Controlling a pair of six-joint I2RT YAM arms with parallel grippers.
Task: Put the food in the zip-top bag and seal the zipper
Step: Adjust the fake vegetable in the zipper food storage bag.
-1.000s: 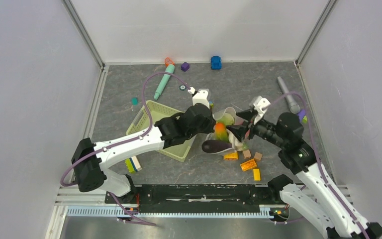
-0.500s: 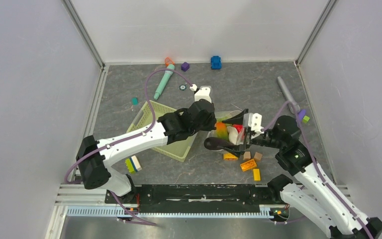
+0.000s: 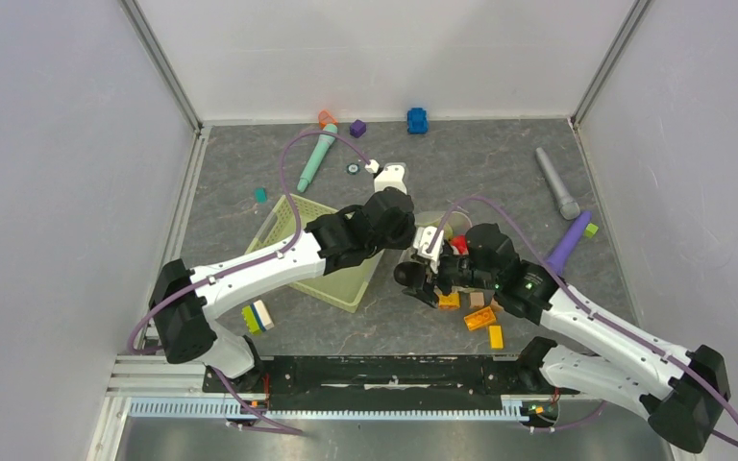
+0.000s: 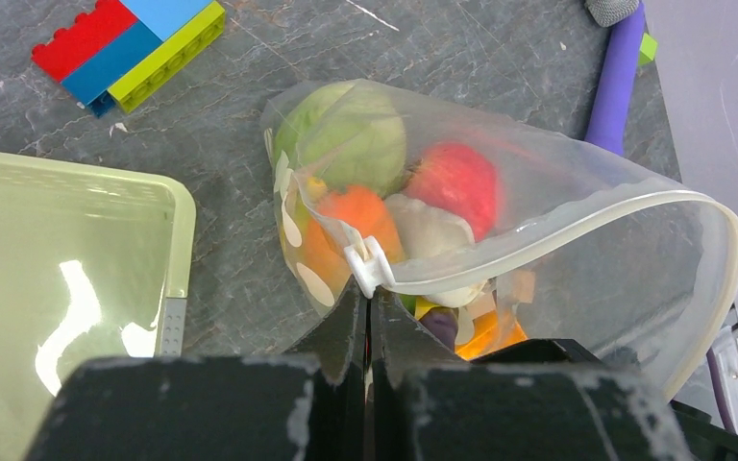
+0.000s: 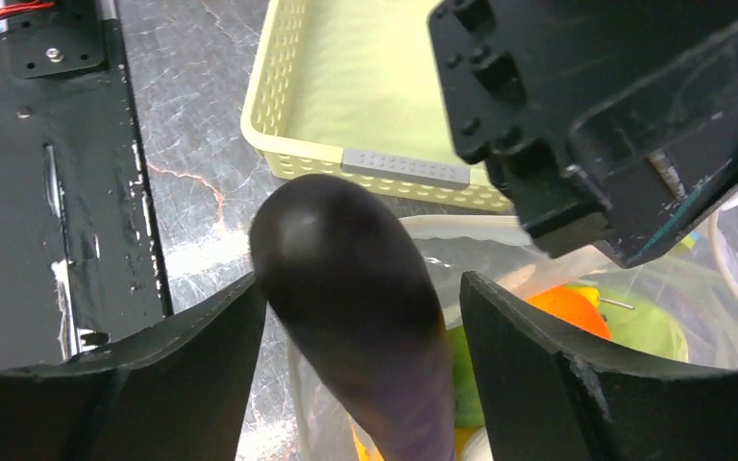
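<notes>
R arm has swung in over the bag since 1 s ago; right gripper (image 5: 360,288) now has jaws apart either side of eggplant (image 5: 356,375), w/ slight gap at one finger. Left gripper (image 4: 367,307) pinched tight on zip-top bag (image 4: 538,163) rim by zipper (image 4: 634,197), mouth gaping. Cabbage (image 4: 346,134) & tomato (image 4: 456,182) inside; bag just beside basket (image 4: 178,250).

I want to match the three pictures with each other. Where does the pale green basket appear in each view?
Top external: basket left of centre.
Left wrist: basket fills the lower left.
Right wrist: basket at top centre.
Shared landmark: the zip-top bag, near the basket in every view.
</notes>
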